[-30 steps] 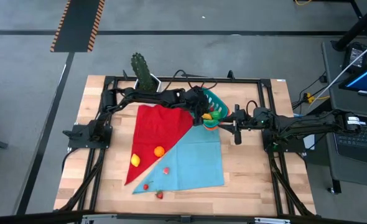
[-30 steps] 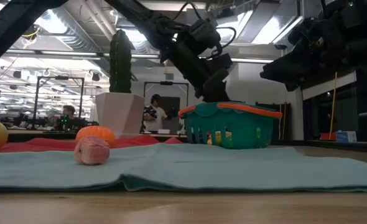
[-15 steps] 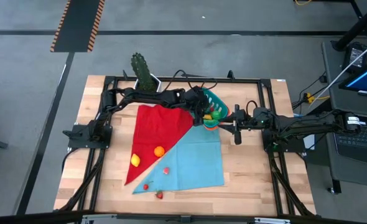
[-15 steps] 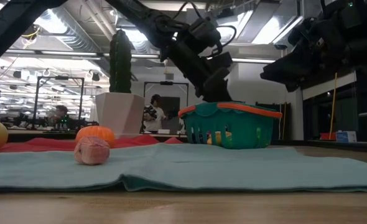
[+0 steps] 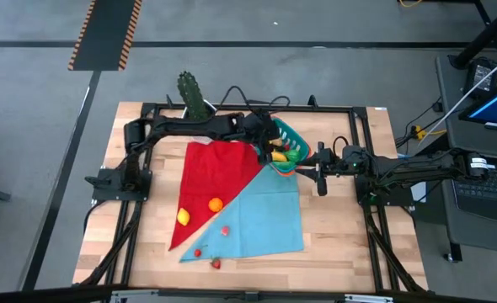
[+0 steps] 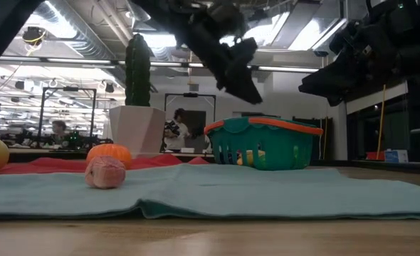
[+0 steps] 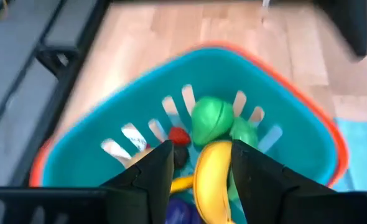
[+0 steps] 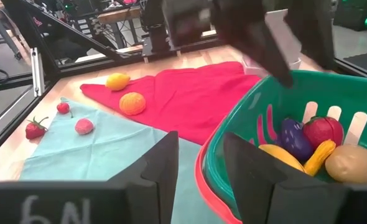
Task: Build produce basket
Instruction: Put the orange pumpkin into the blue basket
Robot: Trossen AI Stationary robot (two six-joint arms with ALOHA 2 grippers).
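Above the small teal slotted plastic basket [image 5: 284, 148], the left claw [image 5: 263, 140] hangs released, a drop seemingly finished; next fetch the round orange toy fruit [image 5: 216, 204] at seven o'clock.

Grey floor [image 5: 333, 21] with a striped hazard strip [image 5: 105, 34].

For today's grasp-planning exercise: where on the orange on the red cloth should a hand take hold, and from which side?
Grip the orange across its widest middle, coming straight down from above. It is round and sits low on the flat red cloth, so a level approach would probably scrape cloth. The lemon lies apart, leaving finger room either side.
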